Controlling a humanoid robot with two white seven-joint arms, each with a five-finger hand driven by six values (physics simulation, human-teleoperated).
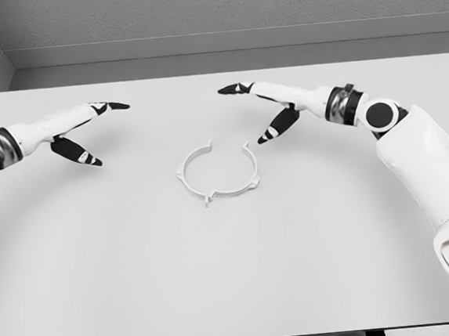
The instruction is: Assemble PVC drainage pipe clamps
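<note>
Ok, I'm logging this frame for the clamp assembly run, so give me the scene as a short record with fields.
surface: white table, grey wall behind
workpiece: white pipe clamp ring, lying flat near the table's middle, with a gap on its far side
left hand: held over the table left of the ring, fingers spread, holding nothing
right hand: held over the table beyond and right of the ring, fingers spread, holding nothing
contact: neither hand touches the ring

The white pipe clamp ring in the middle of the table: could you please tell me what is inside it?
Inside the pipe clamp ring, only bare white table shows; no pipe or other part sits in it. Nothing covers the ring: both hands, left and right, are above the table to either side.
</note>
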